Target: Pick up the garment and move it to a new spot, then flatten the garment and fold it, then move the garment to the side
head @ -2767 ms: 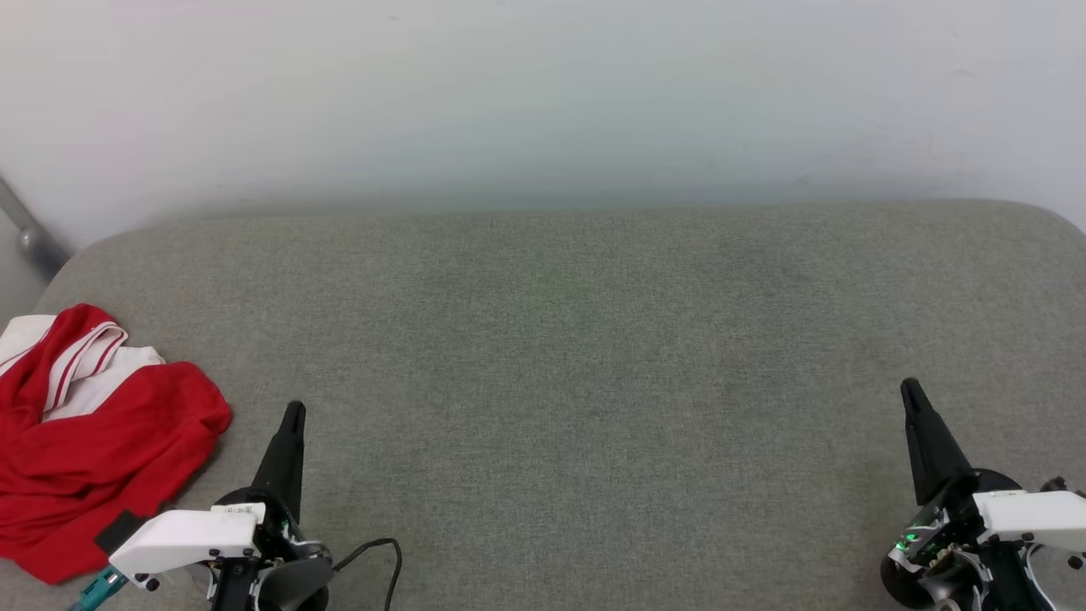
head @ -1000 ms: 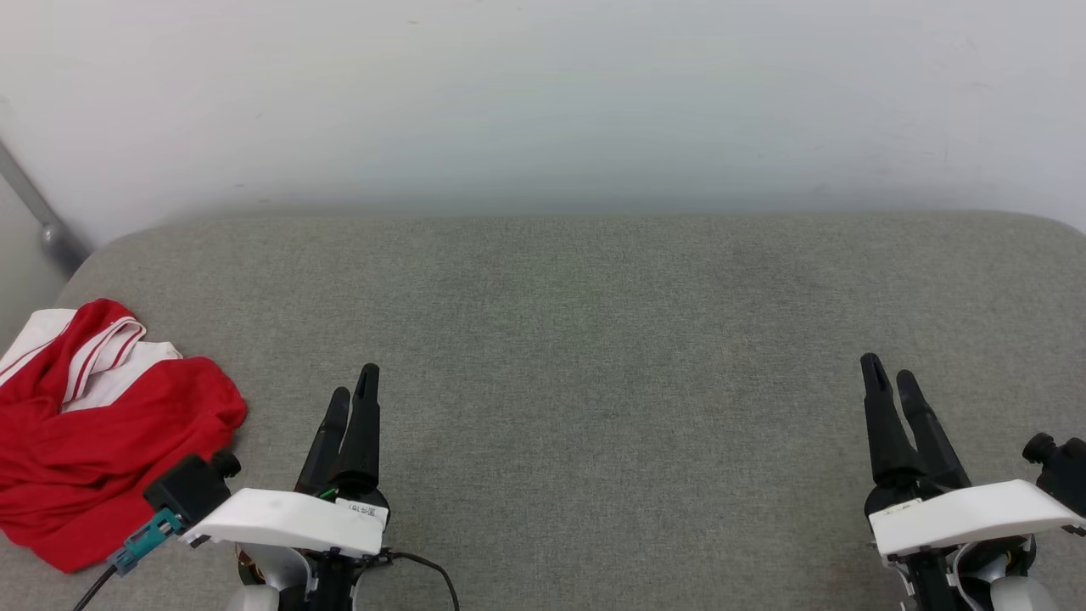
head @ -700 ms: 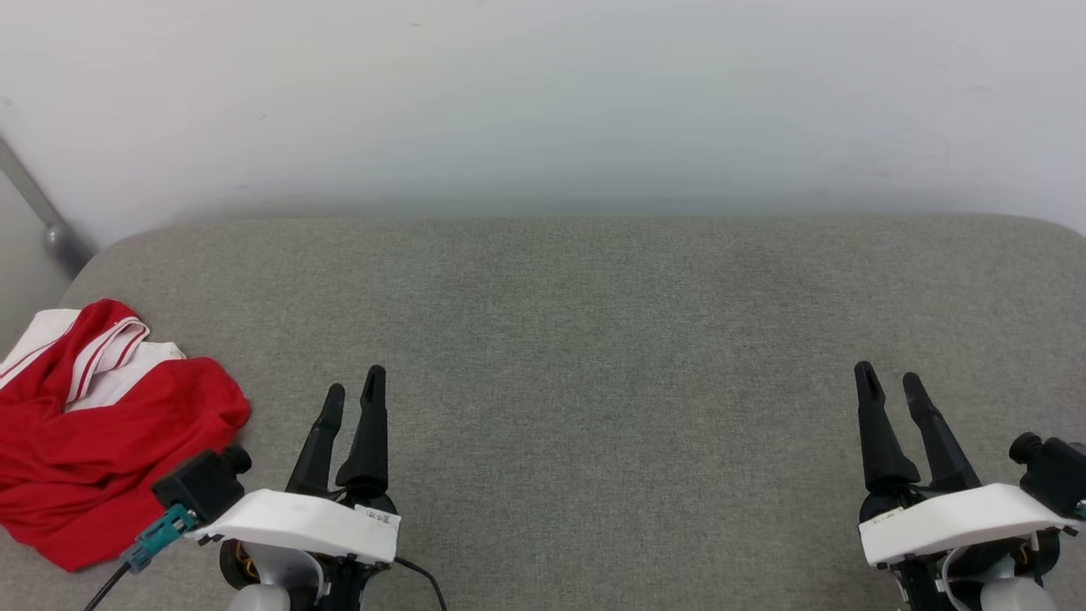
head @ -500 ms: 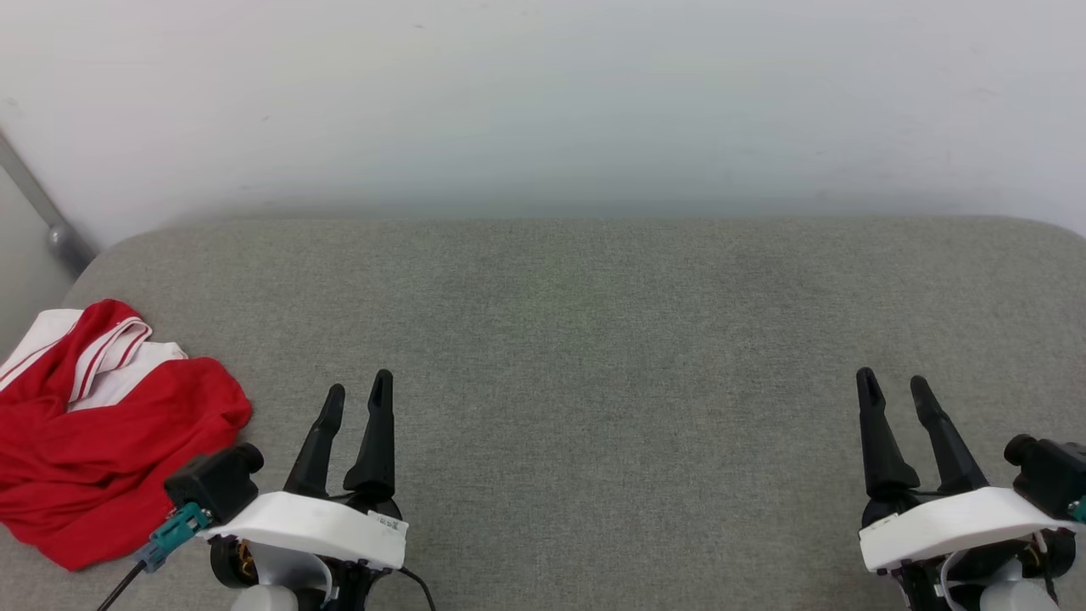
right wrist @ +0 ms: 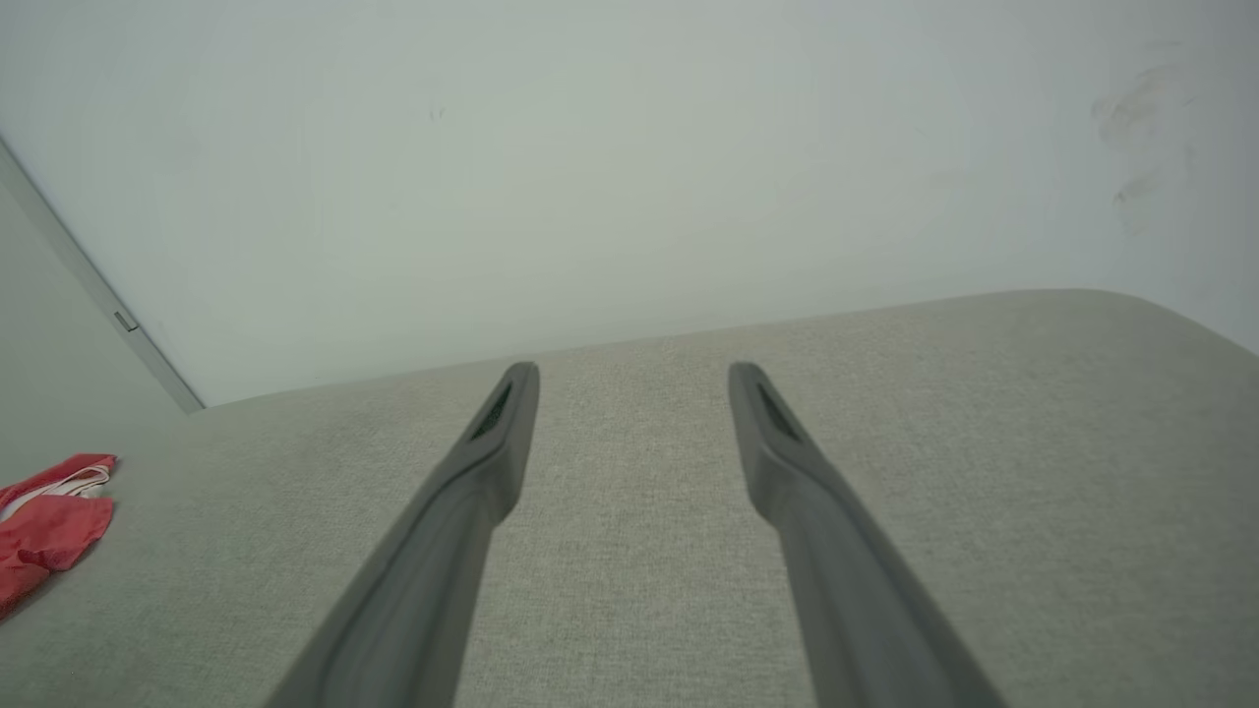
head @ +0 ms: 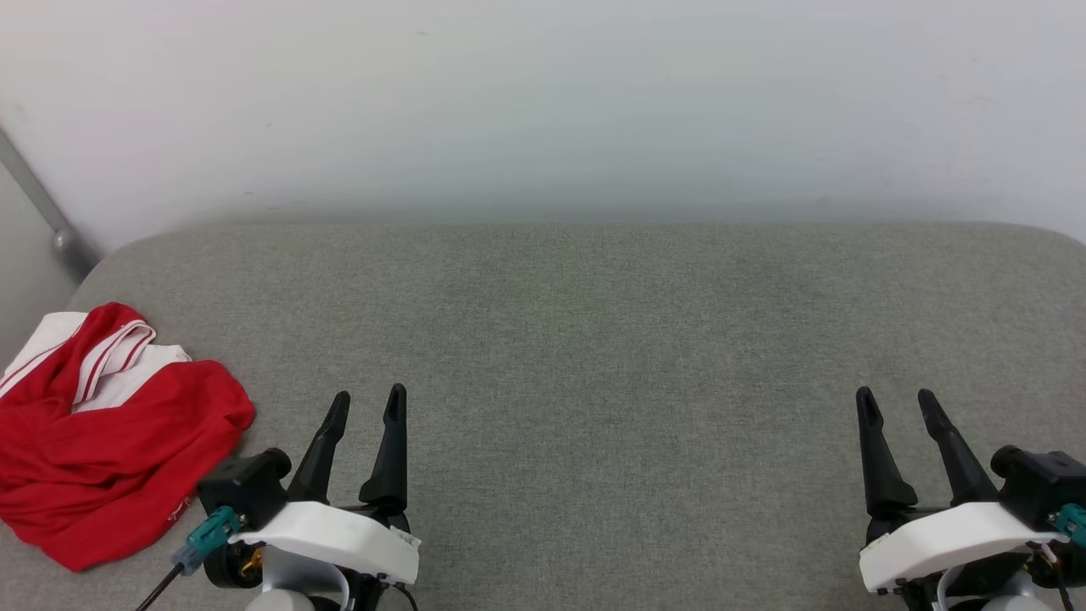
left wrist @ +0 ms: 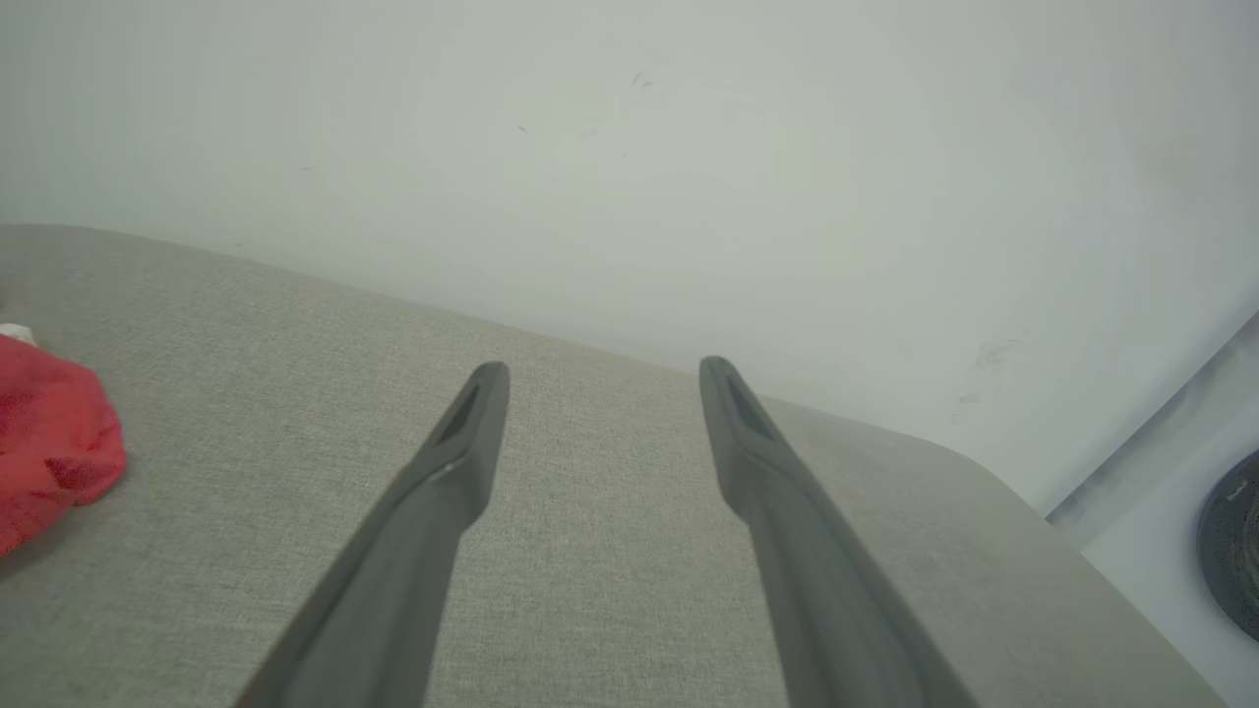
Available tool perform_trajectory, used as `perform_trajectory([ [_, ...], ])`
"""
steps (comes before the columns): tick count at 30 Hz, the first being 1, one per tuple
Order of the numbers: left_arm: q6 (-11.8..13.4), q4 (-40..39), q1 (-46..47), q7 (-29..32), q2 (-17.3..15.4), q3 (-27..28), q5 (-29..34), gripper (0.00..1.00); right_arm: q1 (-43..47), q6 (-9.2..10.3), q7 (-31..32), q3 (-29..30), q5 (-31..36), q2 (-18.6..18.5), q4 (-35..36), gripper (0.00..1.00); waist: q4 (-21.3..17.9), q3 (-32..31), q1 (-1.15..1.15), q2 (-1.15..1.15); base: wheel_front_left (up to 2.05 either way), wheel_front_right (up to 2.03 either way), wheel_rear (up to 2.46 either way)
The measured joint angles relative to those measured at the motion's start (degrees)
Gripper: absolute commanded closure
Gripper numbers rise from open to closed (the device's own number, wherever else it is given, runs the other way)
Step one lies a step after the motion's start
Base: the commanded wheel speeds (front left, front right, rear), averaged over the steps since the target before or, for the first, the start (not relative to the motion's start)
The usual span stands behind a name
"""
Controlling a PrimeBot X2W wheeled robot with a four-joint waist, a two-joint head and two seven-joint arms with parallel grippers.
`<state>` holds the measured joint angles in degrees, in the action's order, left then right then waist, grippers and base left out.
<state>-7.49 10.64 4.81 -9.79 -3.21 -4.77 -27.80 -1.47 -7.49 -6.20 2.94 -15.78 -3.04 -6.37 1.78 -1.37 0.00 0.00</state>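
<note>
The garment (head: 93, 433), a red jersey with white sleeves and striped trim, lies crumpled at the far left of the grey cushion (head: 594, 339); its lettering is hidden in the folds. A red corner of the garment (left wrist: 49, 442) reaches the left wrist view's left edge, and the garment (right wrist: 49, 521) also sits far left in the right wrist view. My left gripper (head: 367, 406) is open with nothing between its fingers, a little right of the jersey and apart from it. My right gripper (head: 895, 403) is open too, at the lower right.
A white wall (head: 543, 102) rises behind the cushion. A grey metal bar (head: 38, 212) slants down at the far left. The cushion's rounded right corner (left wrist: 984, 472) drops off beside a pale strip with a dark round object (left wrist: 1229, 541).
Both grippers went from shut to open, fingers spreading. The left gripper shifted right and slightly lower in view. The head camera moved slightly; the jersey has stayed put.
</note>
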Motion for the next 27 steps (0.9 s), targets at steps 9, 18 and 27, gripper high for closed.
perform_trajectory([
  [9, 0.2, 0.9, 0.0, -1.1, 0.0, -0.2, 6.4, 0.0, 0.6, 0.0, 0.3, 0.1, 4.6, 0.0, 1.0, 0.0, 0.0, -0.2, 0.0, 0.0, 0.0, 0.0, 0.0],
  [18, 1.0, 1.2, 0.2, -2.2, 0.0, -0.6, 12.1, 0.0, 0.8, -0.01, 0.2, 0.5, 8.7, 0.0, 1.8, 0.0, 0.2, -0.3, 0.0, 0.0, 0.0, 0.0, 0.0],
  [27, 1.5, 2.3, 0.7, -3.4, 0.0, -1.1, 16.8, 0.0, 0.8, -0.01, 0.1, 0.9, 11.5, 0.0, 1.7, 0.0, 0.2, -0.1, 0.0, 0.0, 0.0, 0.0, 0.0],
])
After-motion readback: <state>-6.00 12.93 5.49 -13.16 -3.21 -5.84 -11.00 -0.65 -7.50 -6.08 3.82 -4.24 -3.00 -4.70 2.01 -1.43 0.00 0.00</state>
